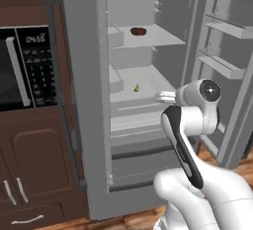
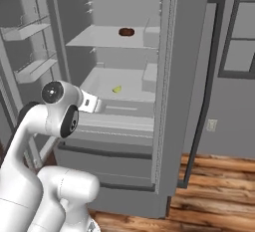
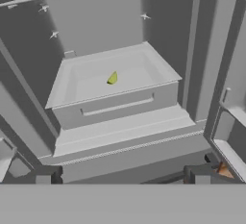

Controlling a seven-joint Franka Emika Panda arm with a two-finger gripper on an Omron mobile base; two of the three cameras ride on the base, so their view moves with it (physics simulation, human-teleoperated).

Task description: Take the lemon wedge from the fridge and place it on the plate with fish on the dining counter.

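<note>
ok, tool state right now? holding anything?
Tool: open, holding nothing; the lemon wedge lies apart from it on the fridge shelf.

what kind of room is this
A rendered home kitchen, most likely: an open fridge with a lemon wedge on a shelf, a black microwave set in brown cabinets, and a wood floor.

Both base views flank the open fridge [image 1: 89, 100]; hand view faces inside, closer.

The robot arm [image 1: 197, 140] is glossy white with rounded, bulbous links. A dark curved strip runs along one link, and a dark round cap with a pale centre marks its joint.
</note>
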